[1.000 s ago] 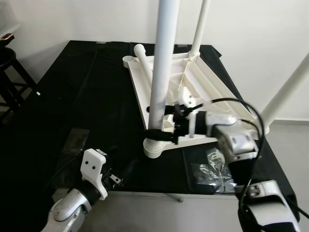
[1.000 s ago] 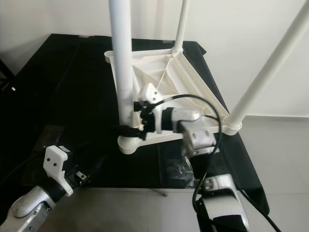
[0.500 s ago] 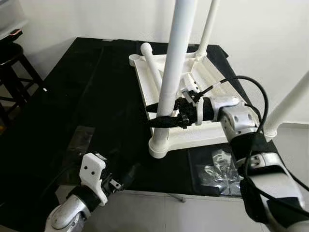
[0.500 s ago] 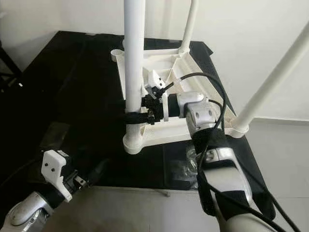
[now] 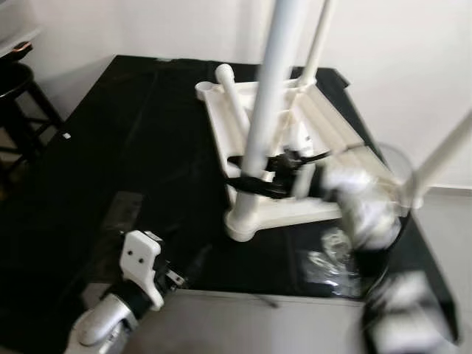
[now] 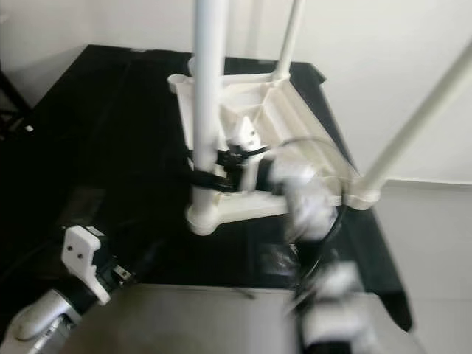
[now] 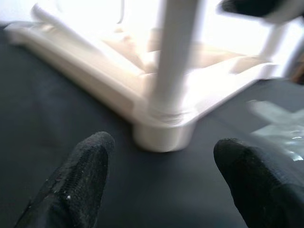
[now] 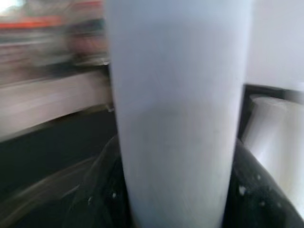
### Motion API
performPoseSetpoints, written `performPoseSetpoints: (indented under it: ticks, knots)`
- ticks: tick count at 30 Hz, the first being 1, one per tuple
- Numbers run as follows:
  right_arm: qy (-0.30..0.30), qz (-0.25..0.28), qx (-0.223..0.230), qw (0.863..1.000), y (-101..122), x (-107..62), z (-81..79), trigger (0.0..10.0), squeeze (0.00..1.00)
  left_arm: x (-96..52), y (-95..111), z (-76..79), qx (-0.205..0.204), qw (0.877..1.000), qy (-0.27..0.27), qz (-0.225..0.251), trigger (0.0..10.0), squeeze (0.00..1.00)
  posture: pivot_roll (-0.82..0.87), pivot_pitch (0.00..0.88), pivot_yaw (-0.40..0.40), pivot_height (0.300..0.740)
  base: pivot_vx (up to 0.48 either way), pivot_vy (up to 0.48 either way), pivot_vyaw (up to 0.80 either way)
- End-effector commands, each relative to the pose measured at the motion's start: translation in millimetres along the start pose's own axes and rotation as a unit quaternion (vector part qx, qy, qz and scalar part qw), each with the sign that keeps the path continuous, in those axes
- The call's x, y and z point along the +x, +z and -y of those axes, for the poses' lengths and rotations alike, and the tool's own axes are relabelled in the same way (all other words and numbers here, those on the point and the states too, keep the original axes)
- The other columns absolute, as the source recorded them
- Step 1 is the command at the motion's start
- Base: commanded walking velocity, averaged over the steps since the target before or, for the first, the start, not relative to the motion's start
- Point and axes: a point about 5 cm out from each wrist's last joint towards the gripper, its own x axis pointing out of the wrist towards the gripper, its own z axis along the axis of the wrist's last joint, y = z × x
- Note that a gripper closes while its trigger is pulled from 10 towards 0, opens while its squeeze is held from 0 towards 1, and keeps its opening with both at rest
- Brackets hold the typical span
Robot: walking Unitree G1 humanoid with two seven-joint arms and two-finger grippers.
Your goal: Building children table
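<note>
Here the right gripper [image 5: 247,181] has its jaws clamped round the nearest white table leg [image 5: 267,103], low by its socket; the left gripper [image 7: 161,178], jaws apart, faces that corner of the upturned tabletop [image 5: 324,133] on the black counter [image 5: 110,147].

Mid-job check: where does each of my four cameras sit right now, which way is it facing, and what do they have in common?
Left eye view: on the head, looking forward and down at the upturned white tabletop on the black table; both arms show.
Right eye view: the head's other eye, same scene.
Left wrist view: low at the table's front edge, left gripper open, facing the corner socket.
Right wrist view: pressed close, right gripper around the near leg.
Shared: all four see that leg.
</note>
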Motion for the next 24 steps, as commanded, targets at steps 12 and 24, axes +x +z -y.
performPoseSetpoints:
  ticks: [12, 24]
  knots:
    - [-0.021, -0.126, -0.027, 0.991, -41, -17.2, -19.9, 10.0, 0.0, -3.2, -7, -7.7, -0.011, 1.0, 0.017, -0.01, 10.0, 0.0, -0.16, 0.109, -0.055, 0.74, 0.0, 0.0, 0.0]
    - [0.296, -0.072, -0.106, 0.947, 13, -7.4, -1.2, 10.0, 0.91, -2.5, -5, -4.4, -0.012, 1.0, 0.012, -0.009, 10.0, 0.0, -0.13, 0.139, -0.066, 0.74, 0.0, 0.0, 0.0]
